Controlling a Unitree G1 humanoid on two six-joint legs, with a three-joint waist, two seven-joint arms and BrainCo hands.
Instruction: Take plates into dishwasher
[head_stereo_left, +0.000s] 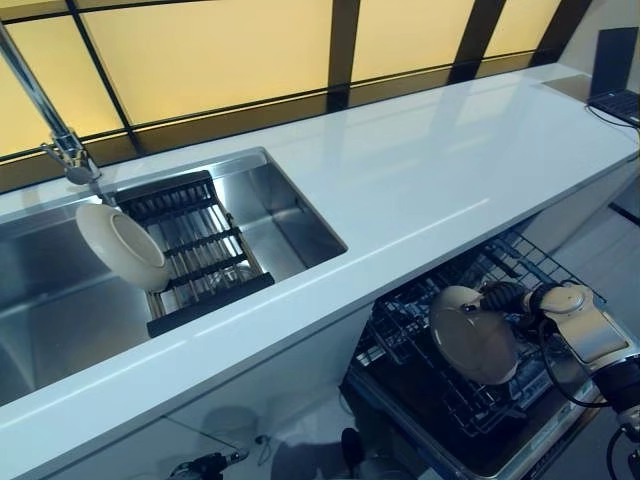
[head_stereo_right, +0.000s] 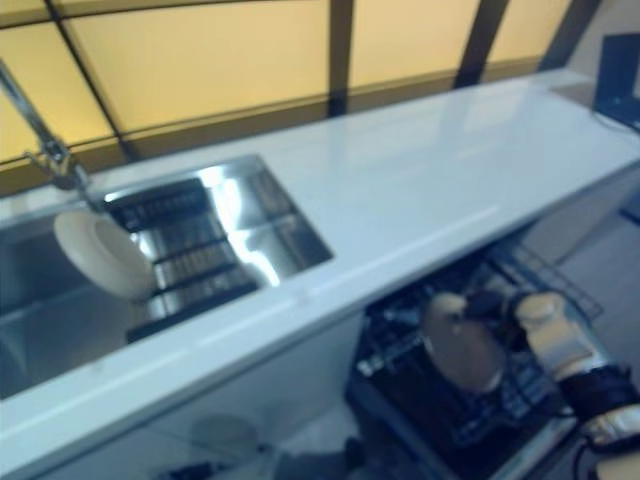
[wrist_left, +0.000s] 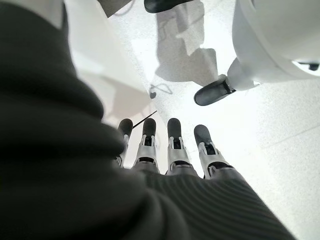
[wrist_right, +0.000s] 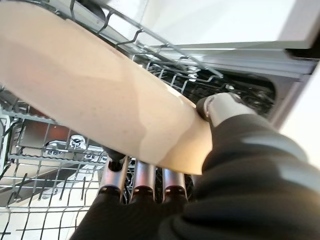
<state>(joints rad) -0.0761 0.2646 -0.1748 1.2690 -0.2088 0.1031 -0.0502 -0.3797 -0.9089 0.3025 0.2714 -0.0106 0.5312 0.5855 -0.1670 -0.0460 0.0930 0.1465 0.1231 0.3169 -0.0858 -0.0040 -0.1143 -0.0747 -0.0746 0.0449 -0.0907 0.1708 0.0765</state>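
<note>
My right hand is shut on a cream plate, held tilted on edge just above the pulled-out wire rack of the dishwasher under the counter. In the right wrist view the plate lies across the fingers with the thumb pressed on its rim, the rack below. A second cream plate leans on the black drying rack in the steel sink. My left hand hangs low over the floor, fingers straight and holding nothing.
A long white counter runs above the dishwasher. A tap stands behind the sink. A laptop sits at the counter's far right end. The window wall is behind.
</note>
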